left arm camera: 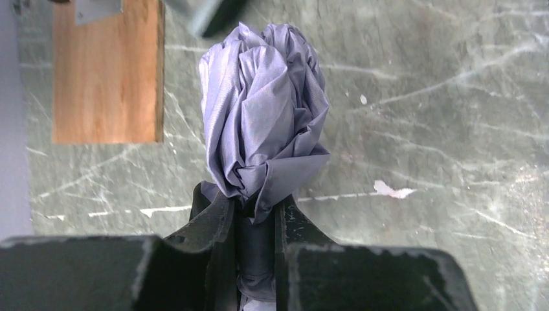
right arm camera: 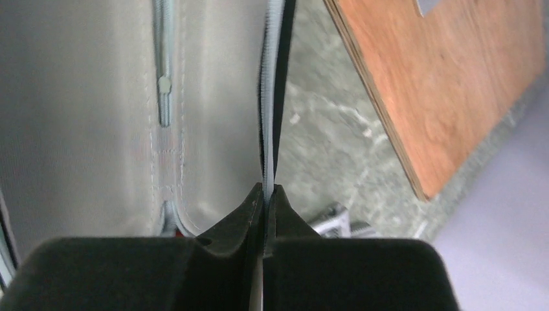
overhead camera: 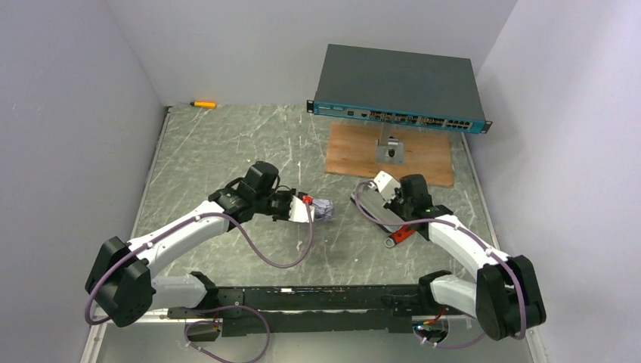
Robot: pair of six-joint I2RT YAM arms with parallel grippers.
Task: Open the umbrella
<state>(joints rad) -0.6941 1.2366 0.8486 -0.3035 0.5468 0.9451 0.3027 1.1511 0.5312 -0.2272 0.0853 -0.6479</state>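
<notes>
The umbrella (left arm camera: 262,110) is folded into a crumpled silvery-lilac bundle that sticks out beyond my left gripper (left arm camera: 256,207). That gripper is shut on its dark lower end; the shaft and handle are hidden between the fingers. In the top view the bundle (overhead camera: 323,208) hangs just above the table middle, at the tip of the left gripper (overhead camera: 306,210). My right gripper (right arm camera: 268,191) is shut on the thin edge of a flat pale-grey fabric piece (right arm camera: 97,110) with a stitched seam. One face is pale, the other black. In the top view it (overhead camera: 370,208) lies apart from the bundle.
A wooden board (overhead camera: 423,159) with a small metal stand (overhead camera: 390,150) lies at the back right, under the dark grey box with a teal front (overhead camera: 397,87). A red-handled tool (overhead camera: 401,234) lies by the right arm. An orange-handled screwdriver (overhead camera: 202,104) lies at the back left.
</notes>
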